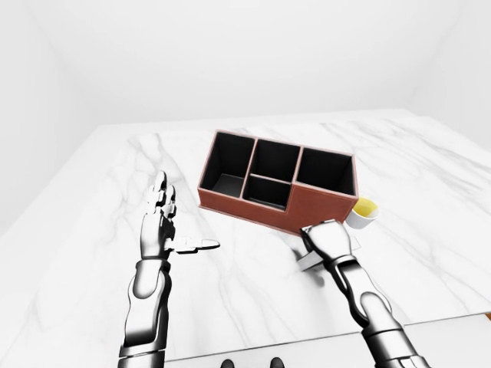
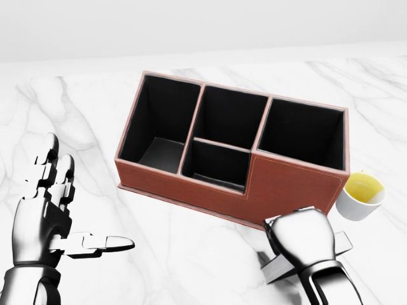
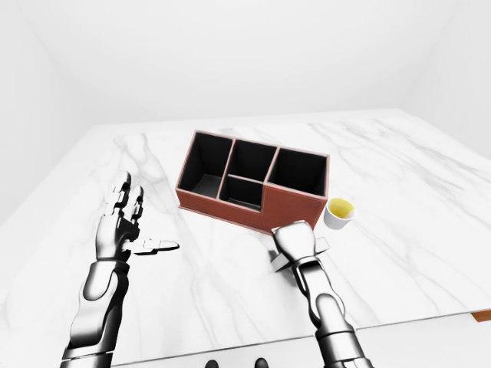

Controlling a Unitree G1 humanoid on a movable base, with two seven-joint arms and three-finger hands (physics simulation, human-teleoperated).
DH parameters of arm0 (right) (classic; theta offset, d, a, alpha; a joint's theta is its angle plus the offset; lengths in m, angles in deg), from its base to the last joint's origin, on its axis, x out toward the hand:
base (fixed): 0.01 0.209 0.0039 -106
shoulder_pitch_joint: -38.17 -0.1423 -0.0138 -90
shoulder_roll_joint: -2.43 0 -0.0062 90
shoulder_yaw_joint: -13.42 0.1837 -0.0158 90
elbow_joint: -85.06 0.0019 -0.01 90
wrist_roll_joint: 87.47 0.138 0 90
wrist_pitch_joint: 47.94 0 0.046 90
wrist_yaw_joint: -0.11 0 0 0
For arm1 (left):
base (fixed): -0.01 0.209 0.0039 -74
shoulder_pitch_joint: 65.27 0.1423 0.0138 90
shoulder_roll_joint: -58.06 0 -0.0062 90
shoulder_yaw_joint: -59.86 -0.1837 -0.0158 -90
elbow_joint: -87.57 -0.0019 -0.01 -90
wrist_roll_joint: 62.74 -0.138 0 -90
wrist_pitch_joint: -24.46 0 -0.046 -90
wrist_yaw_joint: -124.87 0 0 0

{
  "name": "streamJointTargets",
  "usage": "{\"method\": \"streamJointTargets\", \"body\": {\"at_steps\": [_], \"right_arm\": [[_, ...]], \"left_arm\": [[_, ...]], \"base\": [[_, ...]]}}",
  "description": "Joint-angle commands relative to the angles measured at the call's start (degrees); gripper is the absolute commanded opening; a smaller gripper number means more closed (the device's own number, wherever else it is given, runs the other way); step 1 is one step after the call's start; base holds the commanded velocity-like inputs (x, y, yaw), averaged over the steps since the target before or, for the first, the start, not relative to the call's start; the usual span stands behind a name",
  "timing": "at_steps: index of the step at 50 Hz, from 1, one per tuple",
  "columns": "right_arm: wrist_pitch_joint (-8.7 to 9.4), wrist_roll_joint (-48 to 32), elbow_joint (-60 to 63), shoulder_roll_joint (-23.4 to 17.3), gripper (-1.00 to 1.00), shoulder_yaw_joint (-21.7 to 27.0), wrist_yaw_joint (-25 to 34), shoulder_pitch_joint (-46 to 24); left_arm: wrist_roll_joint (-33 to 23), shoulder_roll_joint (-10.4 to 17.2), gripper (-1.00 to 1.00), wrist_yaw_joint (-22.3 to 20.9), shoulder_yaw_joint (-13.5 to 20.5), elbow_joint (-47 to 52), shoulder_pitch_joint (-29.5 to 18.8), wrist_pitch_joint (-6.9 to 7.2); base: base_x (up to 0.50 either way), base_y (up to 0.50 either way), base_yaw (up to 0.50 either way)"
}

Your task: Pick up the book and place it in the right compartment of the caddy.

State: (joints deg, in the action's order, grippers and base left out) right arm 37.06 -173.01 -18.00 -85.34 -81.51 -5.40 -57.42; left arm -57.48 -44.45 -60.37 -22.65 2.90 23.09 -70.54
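Two hands show in our views over a white marble table (image 2: 191, 267). Our right hand (image 2: 301, 238) sits at the lower right of the head view, just below the caddy's near wall, its fingers curled down around the book (image 2: 278, 268). The book is a pale grey slab; one end pokes out at the hand's lower left and another corner shows at its right, so it lies tilted under the palm. We cannot tell whether it rests on the marble or is raised off it.

Our left hand (image 2: 48, 213) stands at the lower left of the head view, well apart from everything else. Its fingers point up and are spread, the thumb sticks out sideways to the right, and it holds nothing.

Near the middle of the head view we see the caddy (image 2: 292, 184), a reddish-brown box with a black inside, set at a slant on the table. It has a tall compartment at left, two smaller ones in the middle, and a large right compartment (image 2: 299, 130); all look bare inside. Just beside the caddy's lower right corner stands a small white cup (image 2: 360, 194) with a yellow inside, close to our right hand but apart from it.
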Motion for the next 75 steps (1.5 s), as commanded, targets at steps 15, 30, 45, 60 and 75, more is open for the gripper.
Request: {"method": "streamJointTargets", "body": {"at_steps": [15,30,45,60,75], "right_arm": [[0.0,15.0,33.9,6.5,-1.0,1.0,24.7,9.0],[0.0,19.4,43.9,9.0,-1.0,-1.1,34.8,6.5],[0.0,20.4,50.4,11.6,-1.0,-2.8,45.5,-2.3],[0.0,21.6,51.0,12.5,-1.0,-1.2,45.5,-18.3],[0.0,22.7,47.6,8.7,-1.0,2.5,45.5,-32.7]], "left_arm": [[-1.0,-1.3,1.0,0.3,-1.8,-3.1,1.5,0.0],[0.0,-0.8,1.0,0.0,-1.4,-5.1,0.8,0.0],[1.7,-0.1,1.0,-0.7,0.0,-3.0,0.2,0.0],[3.0,0.1,1.0,-0.5,0.4,-3.4,-0.5,0.0],[6.2,2.5,1.0,-2.9,3.5,-3.8,-2.8,0.0]], "base": [[0.0,0.0,0.0],[0.0,0.0,0.0],[0.0,0.0,0.0],[0.0,0.0,0.0],[0.0,0.0,0.0]]}}
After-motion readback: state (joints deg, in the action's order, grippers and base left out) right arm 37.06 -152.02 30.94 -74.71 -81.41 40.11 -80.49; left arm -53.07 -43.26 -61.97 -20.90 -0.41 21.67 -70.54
